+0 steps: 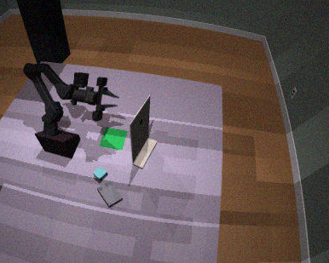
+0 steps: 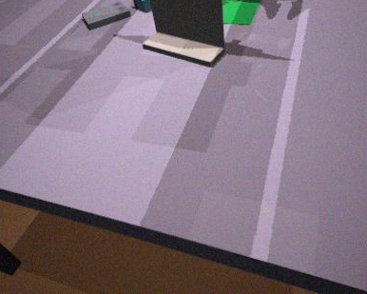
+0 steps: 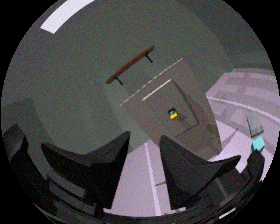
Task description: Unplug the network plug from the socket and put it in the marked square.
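The upright panel [image 1: 138, 137] [image 2: 187, 9] [image 3: 190, 82] stands on a pale foot. The plug [image 3: 173, 115] shows as a small yellow piece at the dark socket in the panel's face in the wrist view; its tab is too small to make out. In the top view only a dark spot shows there. The marked green square [image 1: 113, 139] [image 2: 241, 12] lies on the table on the arm's side of the panel. My gripper [image 1: 118, 101] [image 3: 145, 136] is partly open and empty, raised above the table in front of the panel, apart from the plug.
A cyan block [image 1: 101, 173] [image 2: 142, 1] [image 3: 258, 144] and a flat grey block [image 1: 110, 195] [image 2: 106, 15] [image 3: 254, 125] lie to one side of the square. The panel's pale foot [image 1: 145, 153] [image 2: 183, 49] sticks out behind it.
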Available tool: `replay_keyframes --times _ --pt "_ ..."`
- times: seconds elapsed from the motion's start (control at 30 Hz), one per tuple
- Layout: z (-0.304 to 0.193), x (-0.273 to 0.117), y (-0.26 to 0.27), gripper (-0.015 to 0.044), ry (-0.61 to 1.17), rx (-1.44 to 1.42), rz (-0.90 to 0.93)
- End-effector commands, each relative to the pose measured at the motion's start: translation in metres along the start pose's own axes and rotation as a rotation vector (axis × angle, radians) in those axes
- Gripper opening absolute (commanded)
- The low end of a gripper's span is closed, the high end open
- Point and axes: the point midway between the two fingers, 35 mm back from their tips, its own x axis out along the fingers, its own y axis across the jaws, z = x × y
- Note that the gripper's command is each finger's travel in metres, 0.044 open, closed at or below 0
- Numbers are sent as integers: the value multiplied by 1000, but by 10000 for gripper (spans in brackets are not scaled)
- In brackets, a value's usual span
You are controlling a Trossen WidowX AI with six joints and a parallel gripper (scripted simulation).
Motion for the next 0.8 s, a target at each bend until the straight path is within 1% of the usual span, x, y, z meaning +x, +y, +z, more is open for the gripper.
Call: replay_keyframes --times 0.0,0.57,0.77 --pt "-3 -4 -8 156 13 134 2" --pt "-12 -24 -42 156 57 723 -19" --pt "-12 -24 -43 156 58 746 -21"
